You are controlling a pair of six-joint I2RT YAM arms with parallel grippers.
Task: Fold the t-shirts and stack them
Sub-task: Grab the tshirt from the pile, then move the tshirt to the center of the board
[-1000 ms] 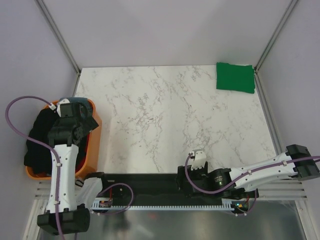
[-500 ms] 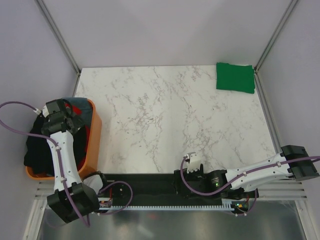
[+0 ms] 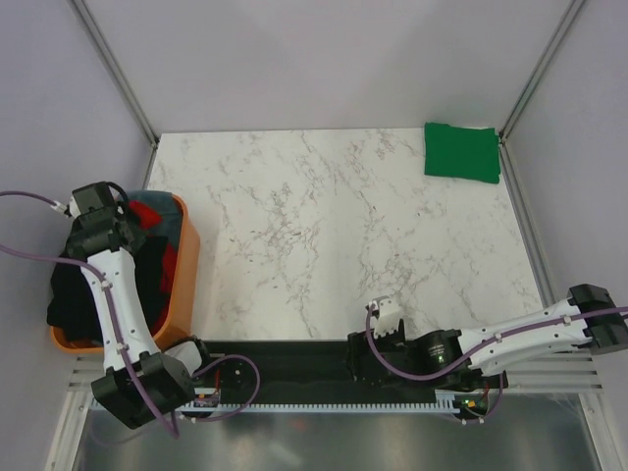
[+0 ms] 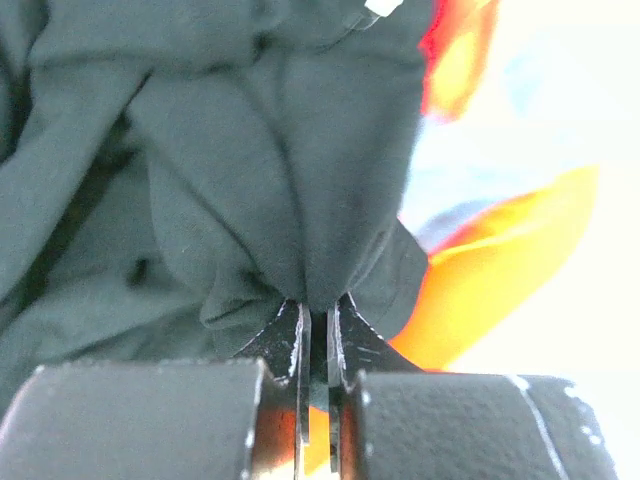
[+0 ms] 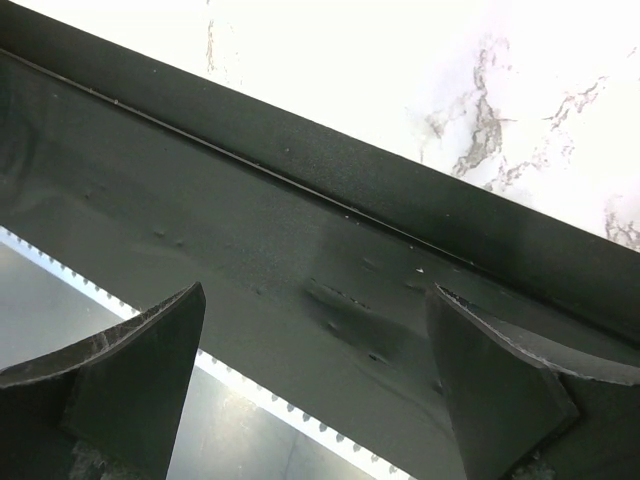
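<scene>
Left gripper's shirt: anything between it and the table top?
Only the table-side wall of the orange tub. The left gripper is shut on a dark t-shirt inside the tub, so the cloth must go up over that rim. On the table, the folded green t-shirt lies in the far right corner.

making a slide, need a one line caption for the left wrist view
Left gripper shut on a bunched fold of a dark t-shirt, orange tub wall behind.
</scene>
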